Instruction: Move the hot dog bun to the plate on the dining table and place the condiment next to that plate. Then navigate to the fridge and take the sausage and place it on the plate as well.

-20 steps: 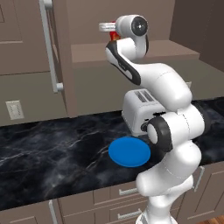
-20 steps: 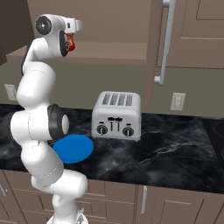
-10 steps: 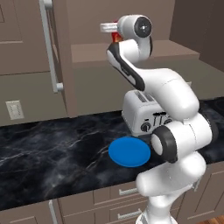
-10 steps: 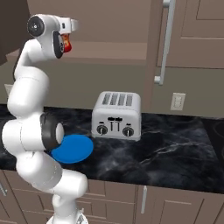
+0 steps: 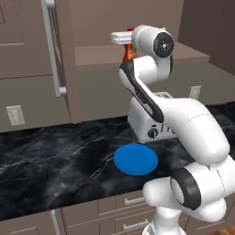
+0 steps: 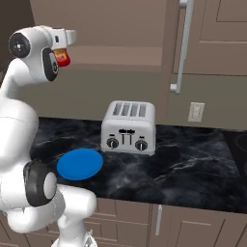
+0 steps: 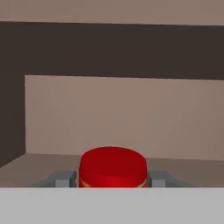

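So, counter [image 5: 46,160]: black marble. It sits at the same place in both base views as a second ago, so the base has not driven and only the arm has moved.
Arm [image 5: 183,119]: over the last second its lower links have swung round, with the elbow now nearer the cameras, while the hand has stayed high above the counter.
What that means: probably drawing the condiment straight back out of the open cabinet. The condiment is lifted and being brought out towards its spot next to the plate, and nothing has been set down yet.
Toaster [image 6: 128,128]: stands on the counter behind the plate, unmoved.
Plate [image 5: 135,159]: blue and flat on the counter, just in front of the toaster. No bun can be seen on it.
Condiment [image 7: 113,168]: a red bottle held up at hand height, well above the plate and toaster and in front of the brown wall recess.
Condiment axis: it looks upright, with the long axis about vertical and a rounded red end uppermost in the hand view. In the right base view its lower part hangs below the hand. Which end is the nozzle I cannot tell.
Gripper [image 7: 112,179]: closed on the condiment, with a grey finger pressed against each side of the red body.
Risk: a wide swing with a tall bottle could tip it in the grip, so a slow descent beside the plate seems wise.
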